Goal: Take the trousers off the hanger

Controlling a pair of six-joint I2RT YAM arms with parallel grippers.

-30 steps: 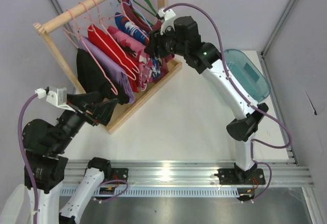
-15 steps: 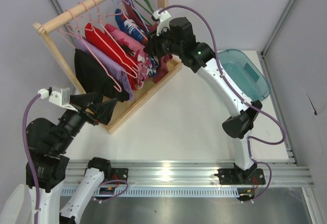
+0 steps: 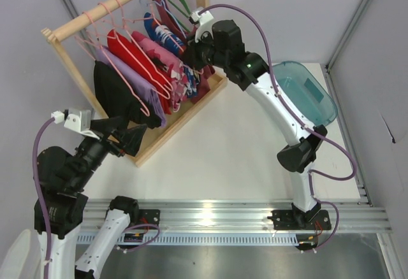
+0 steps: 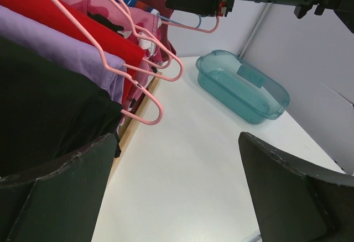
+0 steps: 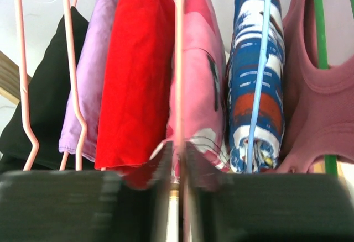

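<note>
Right gripper (image 5: 177,170) jaws narrow, pinching hanger (image 5: 178,59) wire at bottom centre of right wrist view. Trousers (image 5: 196,87) draped on it, mid-frame, squeezed between red garment (image 5: 138,70) and blue-white-red garment (image 5: 254,76). Left gripper (image 4: 178,142) jaws wide, empty, beside black garment (image 4: 44,98). Risks: thin wire slips from pinch; pull drags neighbouring hangers along; cloth snags.

Right gripper (image 3: 190,60) has shifted toward the far-left corner, its elbow drawing in from the right edge. The trousers (image 3: 165,55) and neighbouring garments swung slightly toward the far edge. Left gripper (image 3: 136,128) stayed nearly still.
</note>
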